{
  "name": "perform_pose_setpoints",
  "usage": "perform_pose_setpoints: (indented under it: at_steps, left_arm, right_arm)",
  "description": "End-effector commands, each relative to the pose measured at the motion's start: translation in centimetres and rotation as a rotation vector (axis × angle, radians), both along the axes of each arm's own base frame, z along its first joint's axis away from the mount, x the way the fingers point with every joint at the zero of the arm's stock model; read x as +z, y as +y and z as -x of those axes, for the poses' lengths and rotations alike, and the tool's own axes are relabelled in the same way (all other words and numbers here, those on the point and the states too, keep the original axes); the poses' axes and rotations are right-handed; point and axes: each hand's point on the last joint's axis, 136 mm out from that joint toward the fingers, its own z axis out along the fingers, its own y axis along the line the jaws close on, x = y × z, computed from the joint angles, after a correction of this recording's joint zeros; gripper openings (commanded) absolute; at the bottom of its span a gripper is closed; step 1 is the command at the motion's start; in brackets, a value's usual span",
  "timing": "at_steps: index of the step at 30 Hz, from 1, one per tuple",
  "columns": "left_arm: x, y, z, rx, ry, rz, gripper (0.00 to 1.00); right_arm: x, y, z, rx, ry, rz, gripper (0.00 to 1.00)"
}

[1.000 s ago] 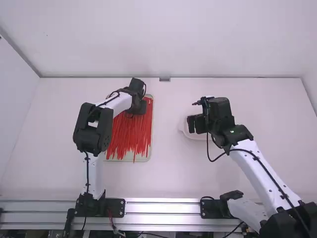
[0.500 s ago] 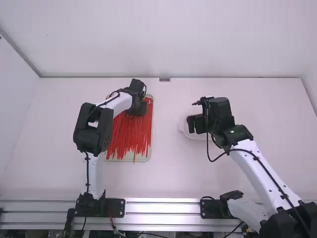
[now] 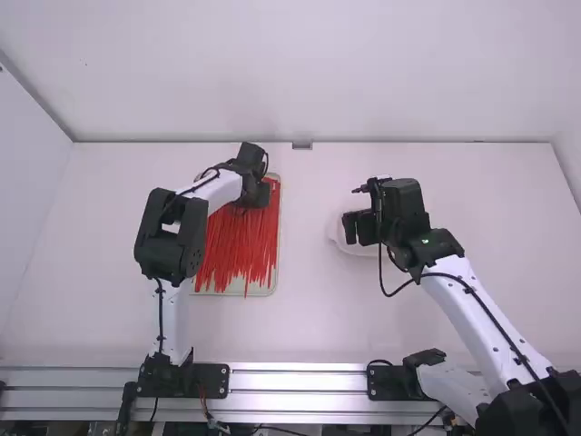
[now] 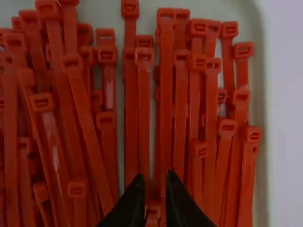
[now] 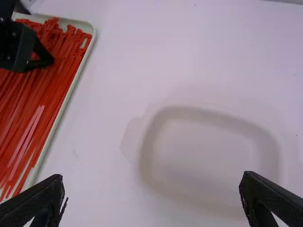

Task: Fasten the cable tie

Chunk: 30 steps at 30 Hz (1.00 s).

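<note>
While the left gripper (image 3: 252,193) sat at the far end of the tray (image 3: 275,272), the high view had the right gripper (image 3: 361,227) over a white dish (image 3: 338,242).

Left wrist view: fingers (image 4: 135,203) were nearly together, closing over one ribbed red cable tie (image 4: 152,215) in the loose pile (image 4: 94,118).

Right wrist view: jaws stood wide apart above the smooth, rounded-rectangular dish (image 5: 142,142), with the tray's pale rim (image 5: 71,90) nearby.
</note>
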Motion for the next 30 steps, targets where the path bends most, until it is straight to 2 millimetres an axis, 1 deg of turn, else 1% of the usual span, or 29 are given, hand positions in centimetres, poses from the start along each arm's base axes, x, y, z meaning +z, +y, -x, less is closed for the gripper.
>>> perform_pose_setpoints:
  at_steps: [1,4,7,10,13,19,23,27,30]
  left_arm:
    - [-1.0,-0.3,1.2,-0.003,0.04,-0.002,0.13]
    - [-1.0,-0.3,1.2,-0.002,0.043,-0.003,0.14]
    - [-0.7,-0.2,1.3,-0.003,0.054,-0.006,0.17]
    - [-0.1,-0.2,1.2,-0.008,0.062,-0.013,0.18]
    - [0.0,-0.2,1.2,-0.007,0.062,-0.012,0.18]
    - [-0.1,-0.1,1.5,-0.004,0.078,-0.016,0.19]
    - [-0.1,-0.1,1.4,-0.003,0.07,-0.015,0.2]
    - [0.0,-0.2,1.3,-0.004,0.069,-0.014,0.24]
    - [0.0,-0.3,1.4,-0.007,0.071,-0.013,0.25]
  right_arm:
    - [0.3,0.0,0.2,0.003,-0.008,-0.005,0.98]
    - [0.3,0.0,0.2,0.003,-0.011,-0.006,0.98]
    - [0.3,0.0,0.2,0.002,-0.011,-0.006,0.98]
    - [0.3,0.0,0.2,0.003,-0.011,-0.006,0.98]
    - [0.3,0.0,0.2,0.003,-0.01,-0.006,0.98]
    - [0.2,0.0,0.2,0.003,-0.008,-0.005,0.98]
    - [0.3,0.0,0.2,0.003,-0.008,-0.005,0.98]
    - [0.2,0.0,0.2,0.003,-0.008,-0.005,0.98]
    - [0.2,0.0,0.2,0.003,-0.007,-0.005,0.98]
